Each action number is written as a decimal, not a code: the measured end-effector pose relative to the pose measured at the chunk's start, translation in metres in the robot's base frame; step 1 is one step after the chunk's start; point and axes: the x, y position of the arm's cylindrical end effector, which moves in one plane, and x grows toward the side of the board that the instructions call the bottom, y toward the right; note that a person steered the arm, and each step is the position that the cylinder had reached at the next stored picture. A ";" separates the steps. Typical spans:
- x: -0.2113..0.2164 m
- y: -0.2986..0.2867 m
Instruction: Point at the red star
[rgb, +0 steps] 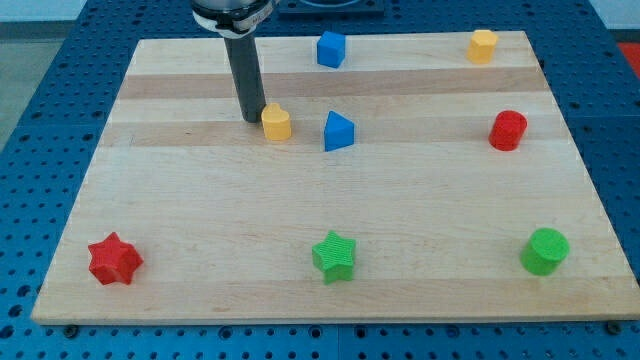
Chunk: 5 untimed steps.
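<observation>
The red star (114, 260) lies near the bottom left corner of the wooden board (200, 200). My tip (253, 119) rests on the board in the upper middle-left, right beside the left side of a yellow heart-shaped block (277, 122). The tip is far from the red star, up and to the right of it.
A blue triangular block (338, 131) sits right of the yellow one. A blue block (331, 49) and a yellow block (482, 45) lie near the top edge. A red cylinder (508, 130) is at the right. A green star (335, 256) and green cylinder (545, 250) lie near the bottom.
</observation>
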 end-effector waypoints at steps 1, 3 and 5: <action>0.016 -0.019; 0.099 -0.099; 0.196 -0.168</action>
